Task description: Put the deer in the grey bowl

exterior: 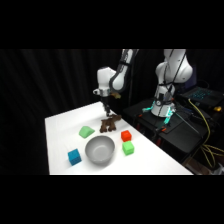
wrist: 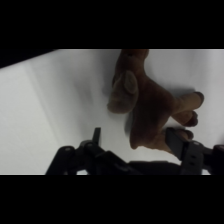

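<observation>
Down at the far middle of the white counter, the claw hangs right over the deer, a dark brown, lumpy toy with stubby legs. From the wrist, the deer sits between the two black fingers, which stand spread on either side of it; I cannot tell whether they touch it. Nearer lies the grey bowl, round and smooth with a paler rim, just apart from the deer. Around it sit a green wedge at left, a blue block near left, a red block and a green block at right. Bare counter lies open toward the left edge.
</observation>
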Robot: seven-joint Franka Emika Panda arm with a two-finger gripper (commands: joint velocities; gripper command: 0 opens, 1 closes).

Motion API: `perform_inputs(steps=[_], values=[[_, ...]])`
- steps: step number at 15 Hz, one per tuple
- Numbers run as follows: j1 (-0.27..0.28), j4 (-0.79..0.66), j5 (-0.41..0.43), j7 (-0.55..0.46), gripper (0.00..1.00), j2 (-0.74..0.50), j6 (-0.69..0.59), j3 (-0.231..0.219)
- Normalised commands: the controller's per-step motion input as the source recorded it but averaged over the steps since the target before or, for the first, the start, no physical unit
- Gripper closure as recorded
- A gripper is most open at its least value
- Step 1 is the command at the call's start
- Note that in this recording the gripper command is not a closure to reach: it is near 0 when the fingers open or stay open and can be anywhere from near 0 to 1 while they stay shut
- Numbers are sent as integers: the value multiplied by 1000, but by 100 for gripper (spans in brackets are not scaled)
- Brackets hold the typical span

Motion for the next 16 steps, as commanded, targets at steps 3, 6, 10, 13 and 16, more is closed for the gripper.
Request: perform_inputs(steps=[3, 6, 10, 13, 16], values=[[-95, -49, 344, -223, 0, 74, 259, 263], [-108, -13, 265, -208, 0, 124, 311, 238], [-125, 104, 46, -83, 0, 324, 428, 126], [-136, 207, -191, 108, 0, 383, 347, 8], [-61, 92, -264, 169, 100, 123, 161, -37]])
